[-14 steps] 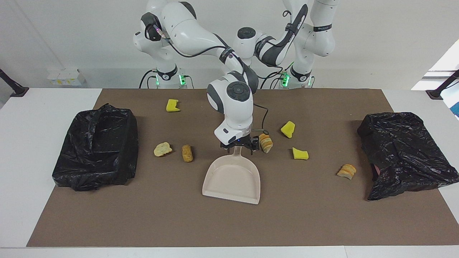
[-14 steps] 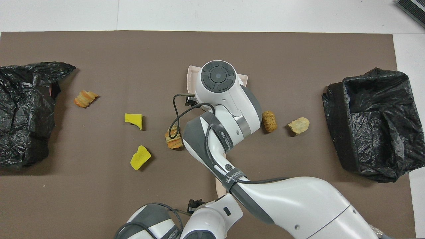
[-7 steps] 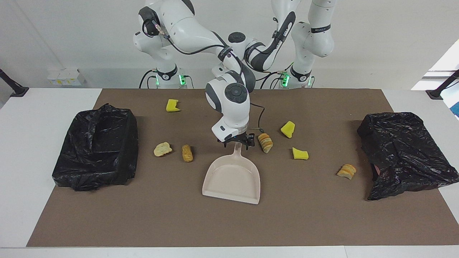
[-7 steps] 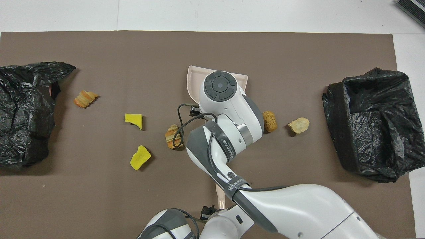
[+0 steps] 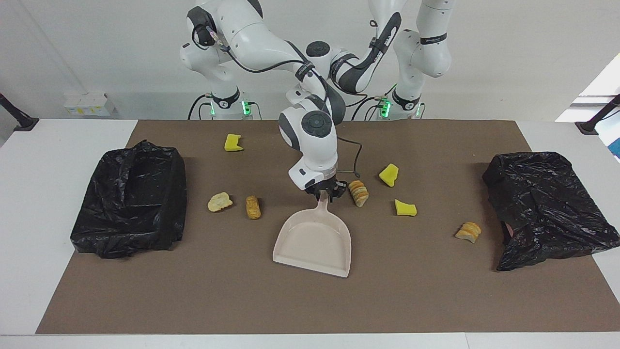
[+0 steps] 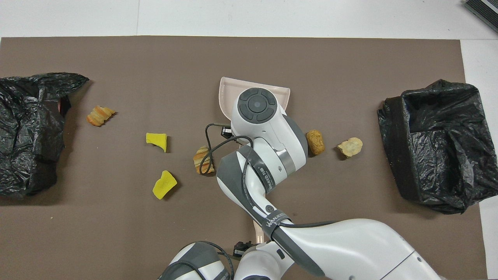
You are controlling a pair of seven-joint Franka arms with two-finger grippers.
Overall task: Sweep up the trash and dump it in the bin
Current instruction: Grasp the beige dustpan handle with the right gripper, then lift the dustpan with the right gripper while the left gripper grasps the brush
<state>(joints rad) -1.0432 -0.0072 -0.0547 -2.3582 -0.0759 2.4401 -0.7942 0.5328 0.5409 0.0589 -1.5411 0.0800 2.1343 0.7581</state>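
A beige dustpan [image 5: 315, 242] lies mid-table with its mouth away from the robots; its rim also shows in the overhead view [image 6: 229, 87]. My right gripper [image 5: 323, 194] is closing on the handle's tip. Trash lies scattered on the mat: yellow sponge chunks [image 5: 234, 142] [image 5: 389, 174] [image 5: 405, 208] and bread-like lumps [image 5: 358, 193] [image 5: 468, 231] [image 5: 220, 201] [image 5: 252, 207]. One lump [image 6: 202, 163] sits just beside the right wrist. My left gripper [image 6: 239, 247] is closing low near the robots next to a beige strip [image 6: 258, 231], hidden in the facing view.
A black-bagged bin [image 5: 128, 198] stands open at the right arm's end of the brown mat [image 5: 436, 300]. A second, crumpled black bag [image 5: 547, 208] covers a bin at the left arm's end. The right arm hides the pan's handle from above.
The right wrist turned and drew slightly toward the robots, and its fingers went from wide open to about half open, closing around the dustpan handle. The left arm shifted a little. The trash has not moved.
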